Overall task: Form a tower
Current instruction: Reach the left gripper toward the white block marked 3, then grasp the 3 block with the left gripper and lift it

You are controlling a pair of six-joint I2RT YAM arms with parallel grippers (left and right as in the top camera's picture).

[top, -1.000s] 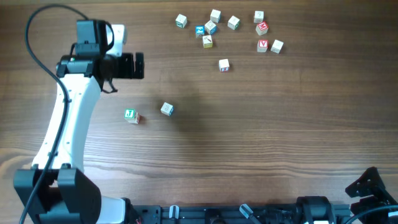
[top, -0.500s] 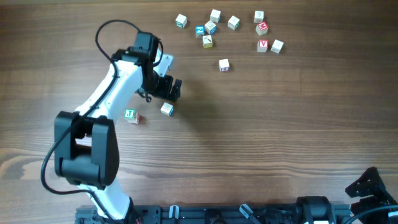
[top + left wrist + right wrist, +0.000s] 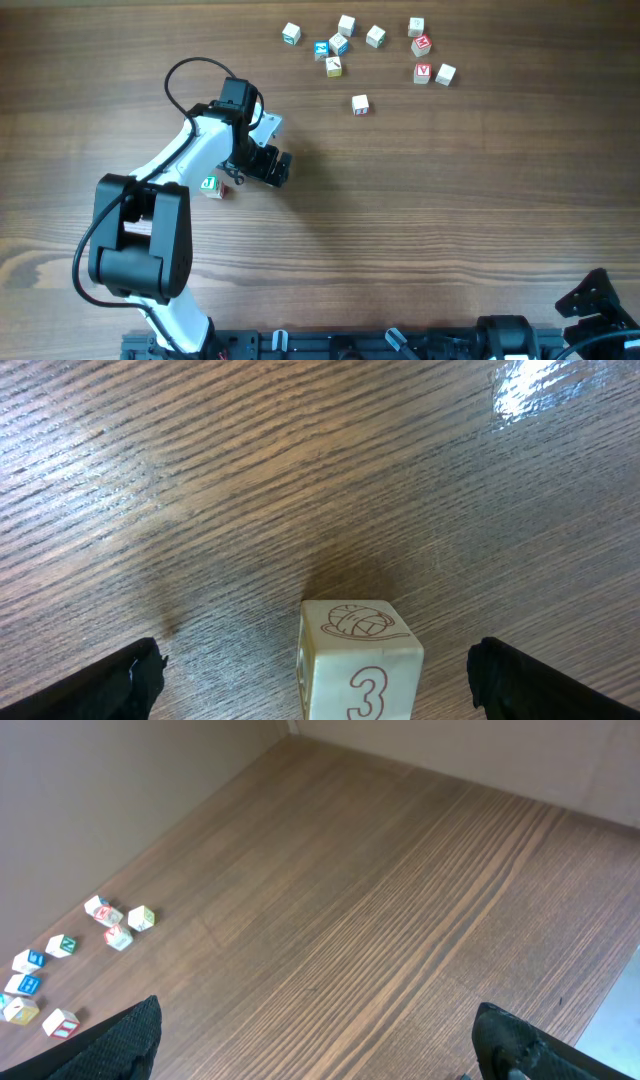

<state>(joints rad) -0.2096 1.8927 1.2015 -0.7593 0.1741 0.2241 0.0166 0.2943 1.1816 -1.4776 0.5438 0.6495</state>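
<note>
Left of centre overhead, the tower [image 3: 210, 186] is only begun: a green-printed cube apparently resting on a red-printed one. Just right, the left gripper [image 3: 277, 168] hangs spread astride the cube marked 3 [image 3: 360, 660], not touching it. The cube looks light, rigid and smooth, so pinch opposite flat faces. At lower right the right gripper [image 3: 592, 296] is spread and empty.

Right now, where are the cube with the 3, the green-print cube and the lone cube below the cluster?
cube with the 3 [image 3: 365, 685]: left wrist view, numbered front face.
green-print cube [image 3: 208, 184]: overhead view, top face.
lone cube [image 3: 360, 104]: overhead view, top face.
</note>
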